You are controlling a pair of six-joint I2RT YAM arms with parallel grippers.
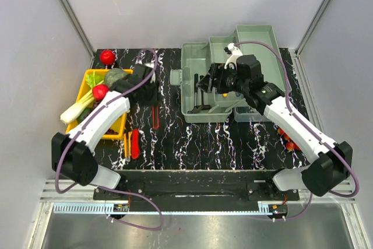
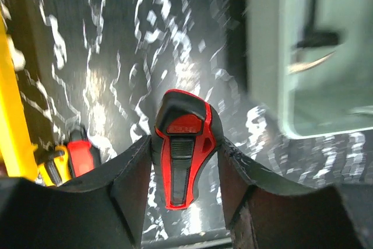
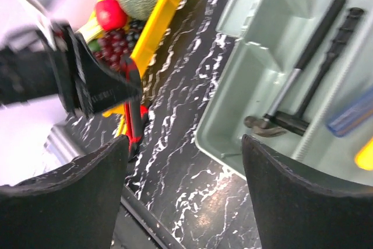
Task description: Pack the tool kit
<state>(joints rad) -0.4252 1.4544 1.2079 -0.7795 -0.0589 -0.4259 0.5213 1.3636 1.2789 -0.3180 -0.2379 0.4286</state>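
The green tool kit case point(image 1: 195, 62) lies open at the back centre, with a hammer point(image 3: 297, 94) and a blue-handled tool point(image 3: 349, 115) in its tray. My left gripper point(image 1: 152, 93) is shut on a red and black handled tool point(image 1: 155, 115), held above the table left of the case. In the left wrist view the handle point(image 2: 182, 126) sits between the fingers point(image 2: 185, 144). My right gripper point(image 1: 203, 83) hovers over the case's front left part, open and empty; in its own view it point(image 3: 185, 144) is above the table edge of the case point(image 3: 233, 138).
A yellow bin point(image 1: 116, 132) of vegetables stands at the left. A red tool point(image 1: 135, 144) and a yellow tool point(image 1: 126, 145) lie on the table near it. A red ball point(image 1: 106, 56) is at the back left. Small red items point(image 1: 288, 138) lie right of the case.
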